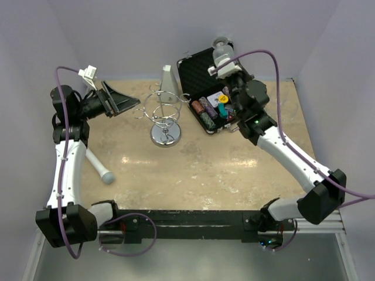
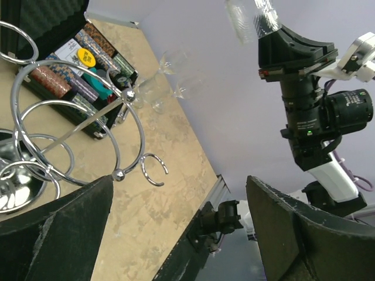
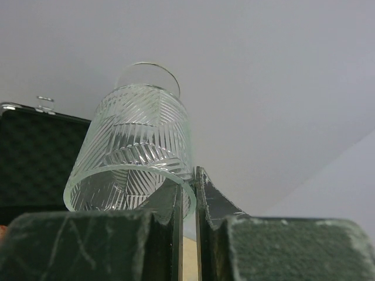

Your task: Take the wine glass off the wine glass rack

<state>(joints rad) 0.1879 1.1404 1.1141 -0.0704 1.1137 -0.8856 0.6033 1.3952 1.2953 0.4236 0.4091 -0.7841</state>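
Right gripper (image 3: 188, 186) pinches wine glass (image 3: 137, 146); case (image 1: 194, 65) holds chips (image 1: 205, 112).

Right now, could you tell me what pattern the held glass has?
The glass is clear with cut chevron lines, best seen in the right wrist view.

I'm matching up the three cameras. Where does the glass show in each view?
Top external: glass at the top, right of centre, above the open case.
Left wrist: glass at the top edge, right of centre.
Right wrist: glass centre-left, its rim pinched in the right gripper.
Shared landmark: the case, by its black foam lid.
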